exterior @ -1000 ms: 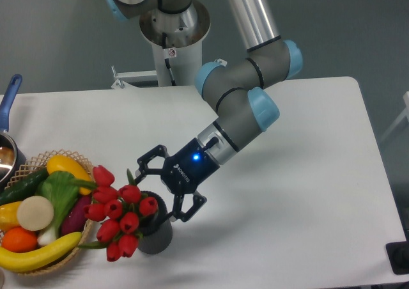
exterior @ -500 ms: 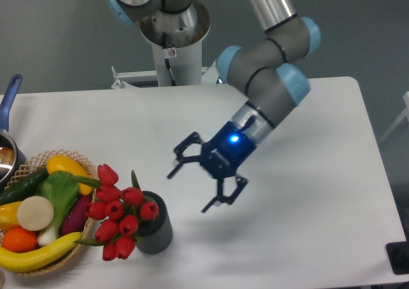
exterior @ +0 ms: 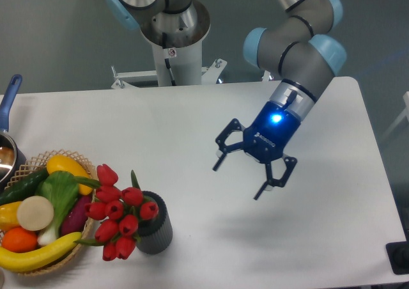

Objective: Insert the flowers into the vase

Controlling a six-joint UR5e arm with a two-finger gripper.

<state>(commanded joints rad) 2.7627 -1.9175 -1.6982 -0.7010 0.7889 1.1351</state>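
The flowers (exterior: pixel 119 213), a bunch of red tulips with green stems, stand in the vase (exterior: pixel 155 226), a short dark grey ribbed cylinder at the table's front left. The buds lean out to the left over the basket's edge. My gripper (exterior: pixel 238 180) is open and empty, raised above the table well to the right of the vase, with its fingers pointing down and left.
A woven basket (exterior: pixel 30 165) of fruit and vegetables sits at the left front, touching the tulips. A pot with a blue handle (exterior: pixel 9 100) is at the left edge. The robot's base (exterior: pixel 172 33) stands behind the table. A dark object (exterior: pixel 399 257) sits at the front right corner.
My gripper was around the tulips at the vase a second ago. It has since moved up and to the right, open and empty. The flowers stay in the vase.
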